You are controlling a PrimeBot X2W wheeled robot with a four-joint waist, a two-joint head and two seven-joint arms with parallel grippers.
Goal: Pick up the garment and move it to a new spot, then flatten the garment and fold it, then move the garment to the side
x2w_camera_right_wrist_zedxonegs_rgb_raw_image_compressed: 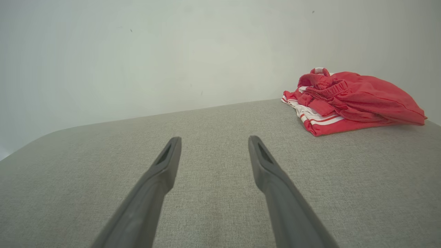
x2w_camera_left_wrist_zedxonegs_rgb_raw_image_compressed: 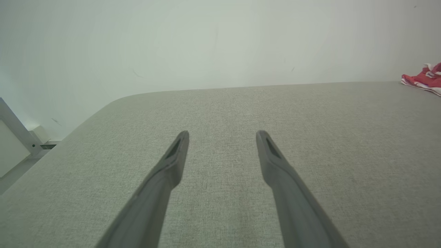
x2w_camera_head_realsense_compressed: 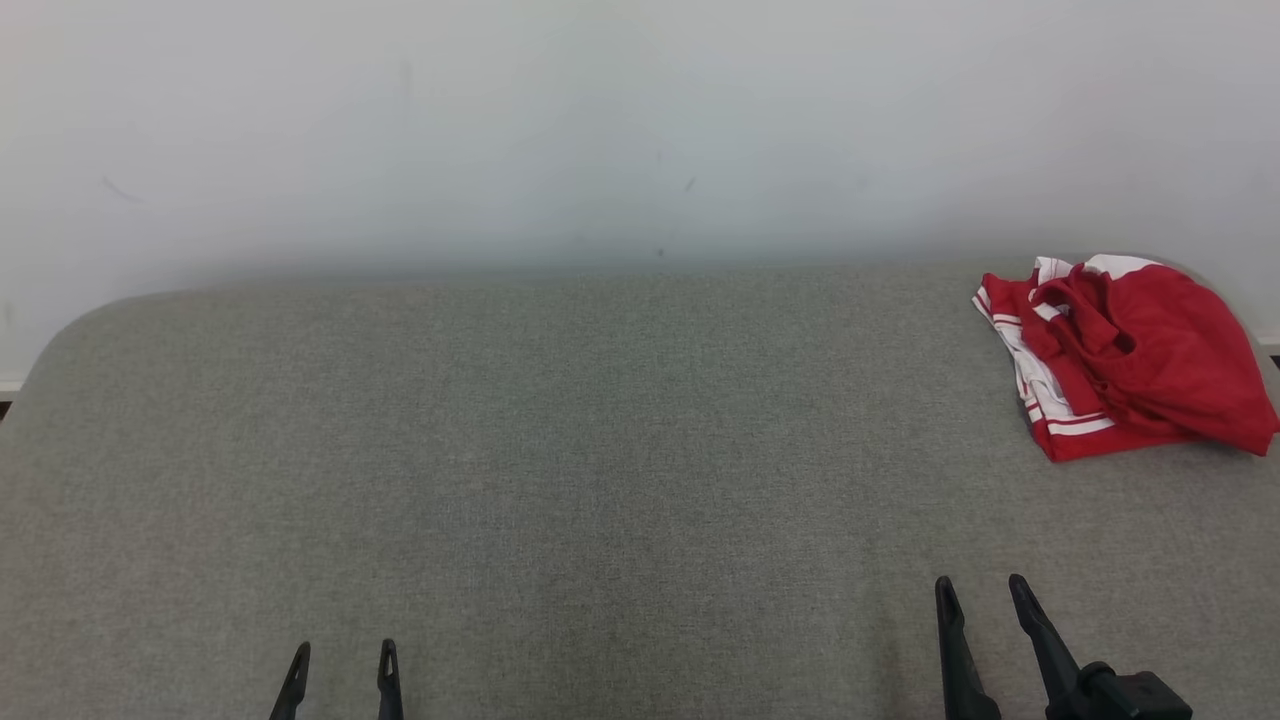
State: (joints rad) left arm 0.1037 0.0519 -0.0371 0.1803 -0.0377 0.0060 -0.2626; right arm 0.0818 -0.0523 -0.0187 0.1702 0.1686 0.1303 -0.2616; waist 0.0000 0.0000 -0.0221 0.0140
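A pale, bare wall (x2w_camera_head_realsense_compressed: 640,120) rose behind a broad table (x2w_camera_head_realsense_compressed: 600,450) covered in grey woven fabric, its far left corner rounded. The garment (x2w_camera_head_realsense_compressed: 1125,355), red with white stripes along its edges, lay in a crumpled heap at the table's far right corner, close to the wall. Both arms were held low at the near edge, fingers pointing away from the robot towards the wall. The right gripper (x2w_camera_head_realsense_compressed: 980,583) reached a little further onto the table than the left gripper (x2w_camera_head_realsense_compressed: 345,650), and sat well short of the garment. Each gripper had its jaws spread wide with only grey fabric showing between them, holding nothing and touching no cloth.
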